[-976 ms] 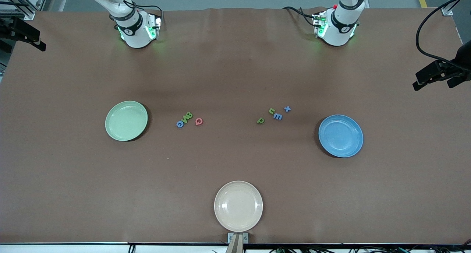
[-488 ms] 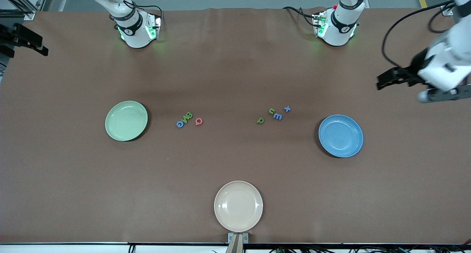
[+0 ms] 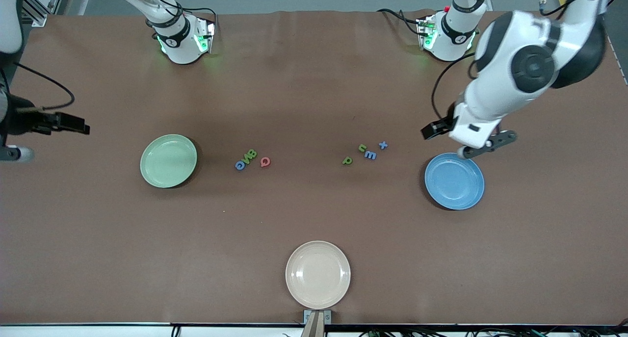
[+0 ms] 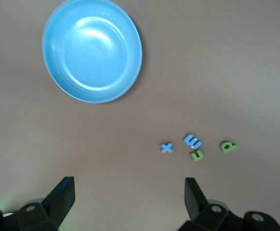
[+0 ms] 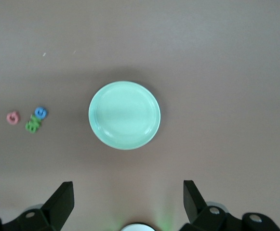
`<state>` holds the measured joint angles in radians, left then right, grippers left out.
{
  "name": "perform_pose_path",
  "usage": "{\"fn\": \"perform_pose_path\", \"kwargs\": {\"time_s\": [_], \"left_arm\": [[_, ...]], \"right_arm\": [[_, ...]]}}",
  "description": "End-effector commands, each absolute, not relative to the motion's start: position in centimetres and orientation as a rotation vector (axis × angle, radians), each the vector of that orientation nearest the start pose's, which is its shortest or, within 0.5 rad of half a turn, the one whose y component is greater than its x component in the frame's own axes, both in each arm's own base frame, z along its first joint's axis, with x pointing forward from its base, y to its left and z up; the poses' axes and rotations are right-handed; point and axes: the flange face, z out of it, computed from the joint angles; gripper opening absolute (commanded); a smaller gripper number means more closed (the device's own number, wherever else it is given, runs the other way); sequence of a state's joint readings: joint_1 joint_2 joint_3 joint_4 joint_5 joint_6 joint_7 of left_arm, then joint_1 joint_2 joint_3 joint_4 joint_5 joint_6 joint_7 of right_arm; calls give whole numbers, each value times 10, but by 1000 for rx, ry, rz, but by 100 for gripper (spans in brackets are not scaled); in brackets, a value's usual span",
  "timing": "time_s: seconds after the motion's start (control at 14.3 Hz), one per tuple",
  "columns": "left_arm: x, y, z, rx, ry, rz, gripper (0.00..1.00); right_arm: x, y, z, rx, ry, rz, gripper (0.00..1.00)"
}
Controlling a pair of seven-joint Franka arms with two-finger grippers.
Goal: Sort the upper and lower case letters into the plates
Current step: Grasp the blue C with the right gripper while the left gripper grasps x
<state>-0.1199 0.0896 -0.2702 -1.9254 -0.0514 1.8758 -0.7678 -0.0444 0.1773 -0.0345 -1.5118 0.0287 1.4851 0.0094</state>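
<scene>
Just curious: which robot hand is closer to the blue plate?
Left. The left gripper hangs open high above the table beside the blue plate; the right gripper, also open, is past the green plate.

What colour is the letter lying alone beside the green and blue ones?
Pinkish red letter, clearest in the front view.

Bare table (image 3: 314,96) surrounds both letter clusters (image 3: 251,159), approach unobstructed.
</scene>
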Motion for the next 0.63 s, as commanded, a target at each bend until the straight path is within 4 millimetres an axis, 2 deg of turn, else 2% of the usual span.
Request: {"fn": "perform_pose_path", "kwargs": {"time_s": [0.0,0.14,0.28,0.49,0.56], "left_arm": [[491,-230,395,-3030,-680,211,100],[477,-241,366,-3031,-775,138,100],[469,-251,342,-3069,-866,39,100],[457,-265,294,-3092,-737,2,100],[456,-265,278,-3086,-686,-7,100]], "right_arm": [[593,-14,533,-3057,445,272,100],[600,29,512,-3051,562,256,100],[606,63,478,-3026,753,250,100],[605,103,427,-2995,889,233,100],[603,109,412,-2989,913,229,100]]}}
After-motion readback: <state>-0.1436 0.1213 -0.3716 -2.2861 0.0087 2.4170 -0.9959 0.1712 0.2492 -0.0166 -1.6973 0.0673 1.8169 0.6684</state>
